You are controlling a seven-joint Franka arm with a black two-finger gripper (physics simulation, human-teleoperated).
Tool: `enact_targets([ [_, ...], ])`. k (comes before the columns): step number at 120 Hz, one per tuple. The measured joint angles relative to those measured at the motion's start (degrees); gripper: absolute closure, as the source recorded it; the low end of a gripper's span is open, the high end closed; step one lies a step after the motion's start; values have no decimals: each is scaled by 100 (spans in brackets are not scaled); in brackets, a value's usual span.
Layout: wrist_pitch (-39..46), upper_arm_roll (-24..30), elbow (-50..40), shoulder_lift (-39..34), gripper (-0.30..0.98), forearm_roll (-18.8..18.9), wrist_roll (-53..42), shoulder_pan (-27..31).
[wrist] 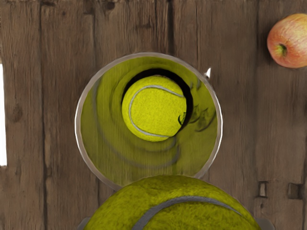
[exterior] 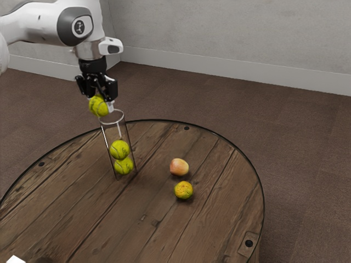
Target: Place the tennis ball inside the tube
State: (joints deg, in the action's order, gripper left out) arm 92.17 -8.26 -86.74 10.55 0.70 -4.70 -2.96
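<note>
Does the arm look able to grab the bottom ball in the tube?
Probably not: the claw holds a tennis ball, and inside the tube the upper ball sits over the bottom ball.

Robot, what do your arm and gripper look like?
My arm is smooth, rounded and mostly white, with a dark grey joint cover. On it is a small round marking, too tiny to read. My gripper is mostly black and angular.

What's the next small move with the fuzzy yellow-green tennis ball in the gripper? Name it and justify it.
Probably shift my gripper slightly toward the centre of the clear cylindrical tube before lowering: the held yellow-green tennis ball hangs higher than the tube, but off to one side.
</note>
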Motion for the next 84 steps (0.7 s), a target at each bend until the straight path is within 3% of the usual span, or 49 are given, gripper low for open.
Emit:
enact_targets([
  [54, 125, -131, 471, 658, 54, -24, -39, 18],
  [84, 147, -128, 471, 667, 19, -150, -64, 14],
])
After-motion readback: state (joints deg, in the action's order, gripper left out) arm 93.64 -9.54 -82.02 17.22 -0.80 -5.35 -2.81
